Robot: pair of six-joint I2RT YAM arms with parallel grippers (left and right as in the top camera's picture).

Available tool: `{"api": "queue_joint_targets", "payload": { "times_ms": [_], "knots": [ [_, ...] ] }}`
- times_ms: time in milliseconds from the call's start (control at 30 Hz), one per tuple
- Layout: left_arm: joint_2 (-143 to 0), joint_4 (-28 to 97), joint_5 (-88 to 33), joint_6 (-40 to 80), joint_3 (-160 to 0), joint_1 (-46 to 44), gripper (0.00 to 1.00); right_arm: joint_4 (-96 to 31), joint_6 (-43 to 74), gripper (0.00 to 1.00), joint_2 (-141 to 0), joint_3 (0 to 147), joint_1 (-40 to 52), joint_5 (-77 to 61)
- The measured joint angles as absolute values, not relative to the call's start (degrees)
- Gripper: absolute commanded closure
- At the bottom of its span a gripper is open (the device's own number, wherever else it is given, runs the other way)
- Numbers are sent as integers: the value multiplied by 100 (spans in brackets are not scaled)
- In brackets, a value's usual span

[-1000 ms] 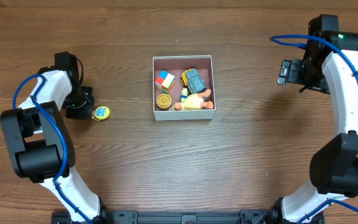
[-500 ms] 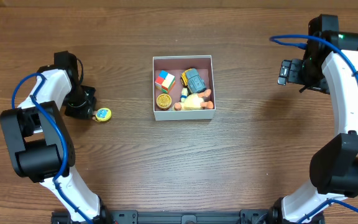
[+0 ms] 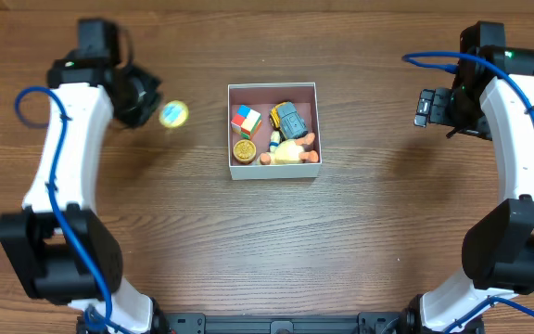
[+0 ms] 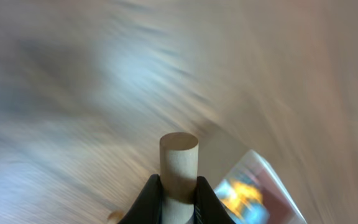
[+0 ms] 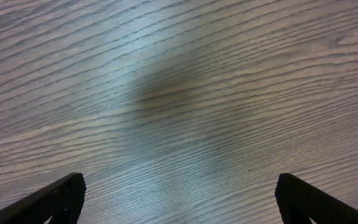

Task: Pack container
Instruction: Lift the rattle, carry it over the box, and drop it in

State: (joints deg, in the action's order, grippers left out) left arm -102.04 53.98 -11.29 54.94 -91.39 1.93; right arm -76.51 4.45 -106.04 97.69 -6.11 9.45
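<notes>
Since 0.5 s ago the left gripper [image 4: 179, 198] has carried the round-headed toy from the left of the table [image 3: 267, 241] to a spot just left of the container [image 3: 274, 173]. Its fingers are clamped on its wooden handle. The container stands mid-table with toys [image 3: 290, 119] inside. The right gripper [image 3: 423, 109] hangs well apart, with its 2 fingers spread wide.

Bare wood rings the container [image 3: 273, 87]
Toys [image 3: 278, 137] crowd its floor save the back strip; left gripper [image 3: 158, 107], clamping a round-headed toy's handle, hangs just left, right gripper [image 3: 422, 108] well right
</notes>
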Motion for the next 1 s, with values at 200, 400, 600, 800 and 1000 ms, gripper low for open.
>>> {"api": "queue_joint_targets", "payload": {
  "times_ms": [200, 400, 600, 800, 1000],
  "knots": [
    [-9824, 4904, -1048, 5229, -9607, -1286, 80, -7651, 445, 0, -10604, 9769, -611, 945],
    [-9852, 4700, -357, 5186, -9616, -2410, 69, -7649, 445, 0, -10604, 9769, -613, 945],
    [-10119, 4571, 36, 5175, -9614, -2797, 61, -7651, 447, 0, -10604, 9769, -613, 945],
    [-10431, 4617, 235, 4932, -9614, -2722, 50, -7651, 445, 0, -10604, 9769, -611, 945],
    [-10210, 4849, 333, 4187, -9616, -2517, 0, -7651, 447, 0, -10604, 9769, -611, 945]
  ]
}}
